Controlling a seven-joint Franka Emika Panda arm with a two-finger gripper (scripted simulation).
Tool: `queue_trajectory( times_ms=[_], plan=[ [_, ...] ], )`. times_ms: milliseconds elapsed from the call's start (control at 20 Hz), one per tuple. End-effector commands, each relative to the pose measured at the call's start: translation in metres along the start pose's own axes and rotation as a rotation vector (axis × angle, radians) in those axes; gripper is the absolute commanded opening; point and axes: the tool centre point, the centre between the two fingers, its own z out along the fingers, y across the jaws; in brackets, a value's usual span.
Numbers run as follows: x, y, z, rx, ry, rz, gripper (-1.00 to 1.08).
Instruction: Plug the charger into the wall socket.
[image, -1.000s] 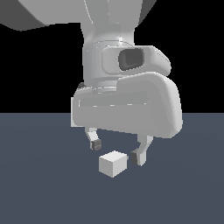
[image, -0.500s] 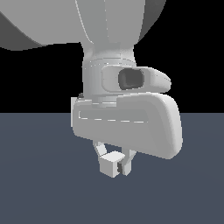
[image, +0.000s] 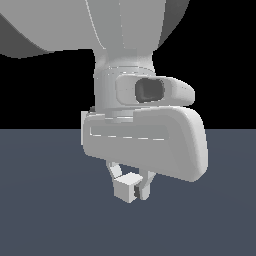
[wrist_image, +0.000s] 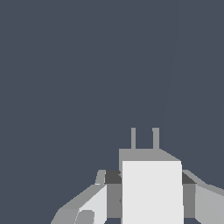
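Gripper (image: 131, 186) fingers are closed on the charger (image: 126, 188), low centre of ext. view; keep grip firm, lift w/o tilting; align prongs to the wall socket before pushing. Wrist view shows two prongs on the charger (wrist_image: 151, 188); ext. view doesn't. Socket mostly hidden behind the gripper in ext. view, only an edge showing.

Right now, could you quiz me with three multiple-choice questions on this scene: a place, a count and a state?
1. Where is the charger?
A. between the fingers
B. lying on the floor away from the arm
C. on top of the arm

2. How many prongs stick out of the charger in the wrist view?
A. none
B. two
C. four

3. How is the gripper?
A. wide open
B. shut on the charger
C. out of view

Answers: 1 A, the cube sits between both fingers. 2 B, two thin prongs show. 3 B, the fingers press its sides.
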Motion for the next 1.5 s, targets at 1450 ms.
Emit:
queue_trajectory(
  times_ms=[1450],
  plan=[
    [0.047, -0.094, -0.064, 0.047, 0.003, -0.69, -1.0]
  ],
)
